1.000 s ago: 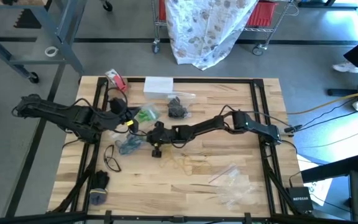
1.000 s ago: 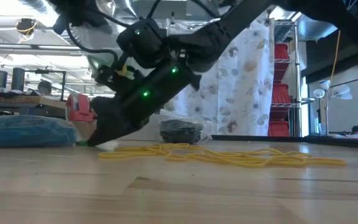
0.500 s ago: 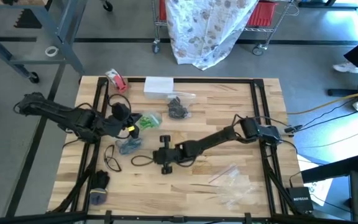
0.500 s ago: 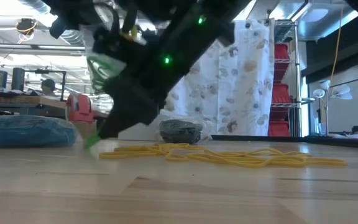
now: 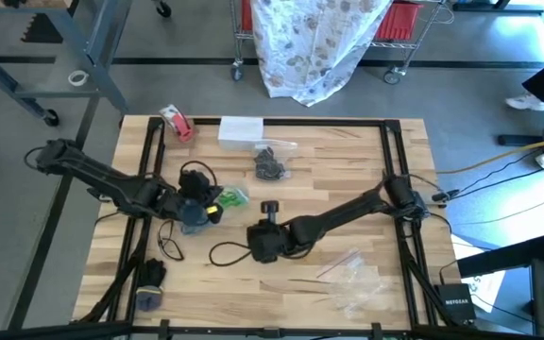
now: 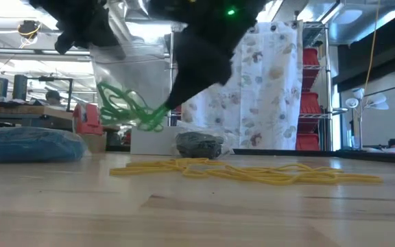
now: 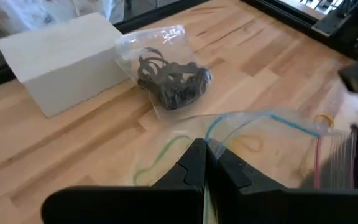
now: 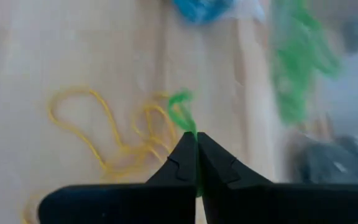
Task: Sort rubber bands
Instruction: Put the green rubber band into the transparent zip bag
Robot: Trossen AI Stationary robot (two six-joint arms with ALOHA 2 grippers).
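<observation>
Pinching a green rubber band point(image 8: 180, 112) between clenched fingers, the right gripper point(image 8: 196, 140) sits mid-worktop point(image 5: 348, 151) over the tan-yellow rubber bands point(image 6: 245, 171). The left gripper point(image 7: 205, 149), to its left, is clamped on the rim of a clear bag point(image 7: 272, 134) (more green bands hang inside). A bag of black bands point(image 5: 270, 162) lies farther back, beside a white box point(image 5: 241, 128).

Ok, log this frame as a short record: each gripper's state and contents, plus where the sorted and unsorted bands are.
left gripper: jaws shut on clear bag, held off the table
right gripper: jaws shut on green rubber band
green bands: inside the raised clear bag
yellow bands: loose on table
black bands: bagged, near white box
</observation>
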